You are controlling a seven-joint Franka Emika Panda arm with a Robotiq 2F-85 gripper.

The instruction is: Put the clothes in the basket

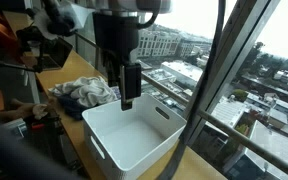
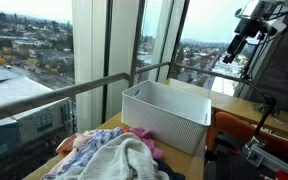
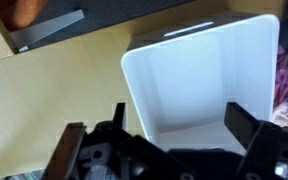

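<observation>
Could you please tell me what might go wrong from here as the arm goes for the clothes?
The end effector hangs open above the basket, not over the clothes. Moving across and down, it could clip the basket's rim and shove it. The clothes lie in a loose, tangled pile, so one pinch may lift only part of it, or leave fabric draped over the rim.

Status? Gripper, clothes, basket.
Gripper open, empty, high over basket. Clothes piled beside basket, none inside. Nothing seen in the way.
</observation>
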